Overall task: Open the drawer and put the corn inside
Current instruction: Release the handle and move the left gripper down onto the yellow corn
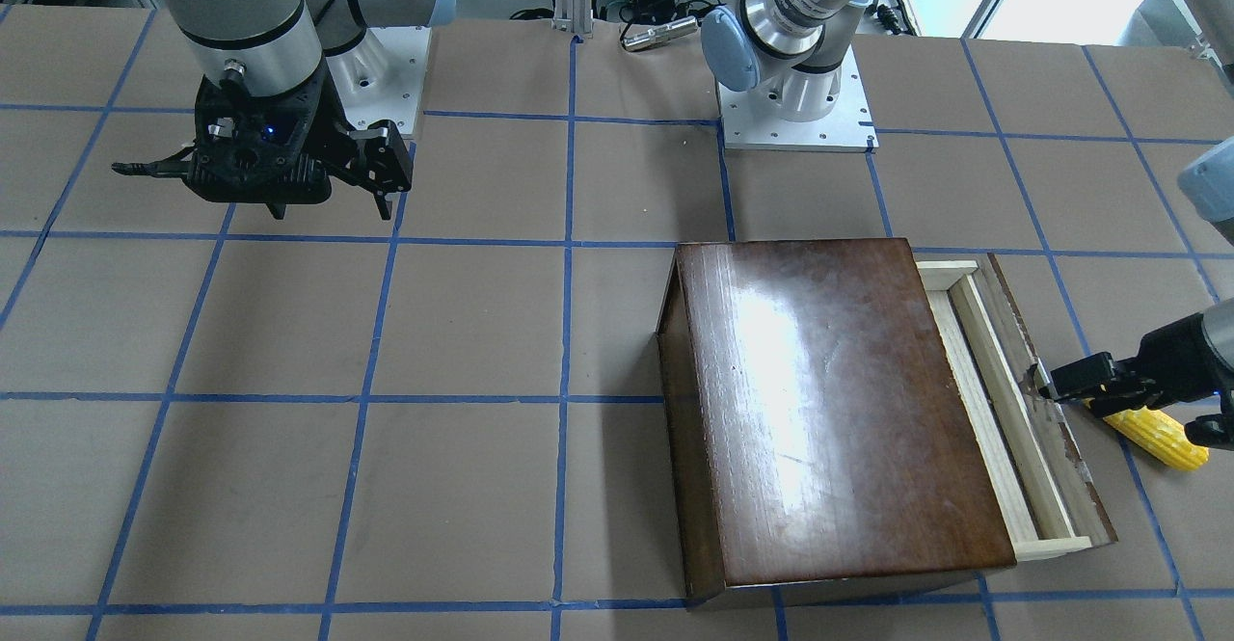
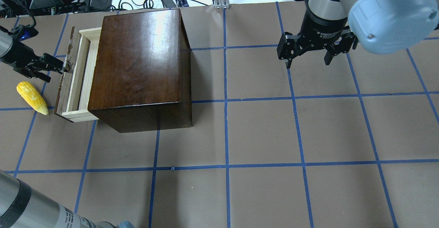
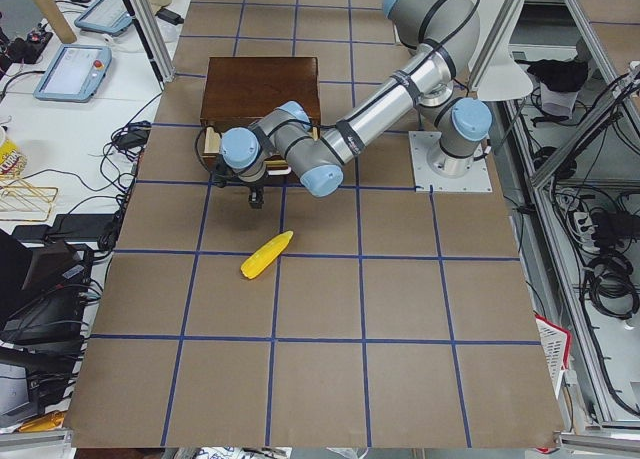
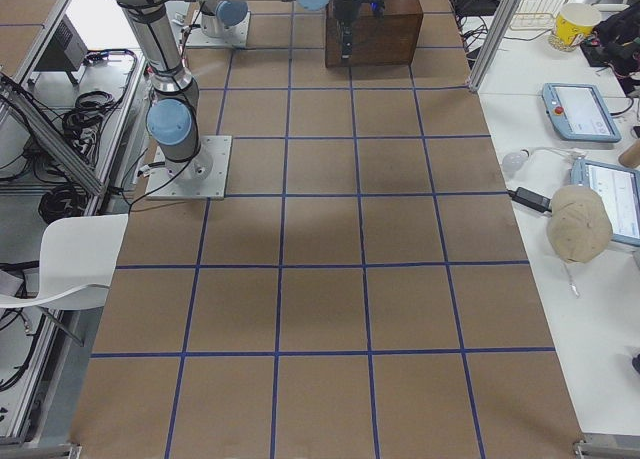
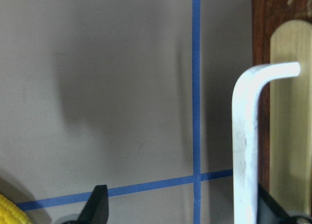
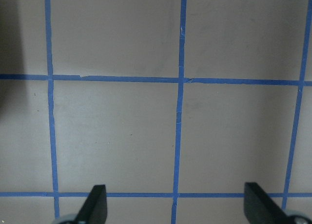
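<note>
Judging by the small opening, the box (image 2: 137, 60) could be dragged instead of the drawer (image 2: 73, 79) being slid out, since the handle (image 5: 243, 151) is only hooked between the spread fingers (image 5: 97, 207) of the left gripper (image 2: 55, 70). The corn (image 2: 32, 97) is laid on the table (image 2: 274, 125) just beside that gripper, outside the drawer front.

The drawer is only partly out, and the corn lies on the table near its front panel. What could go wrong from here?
1. The left hand stands open around the handle, not clamped, so a pull might slip off.
2. The corn lies close to the drawer front; more pulling could knock it away.
3. The open gap looks narrow; the corn might catch on the rim.
</note>
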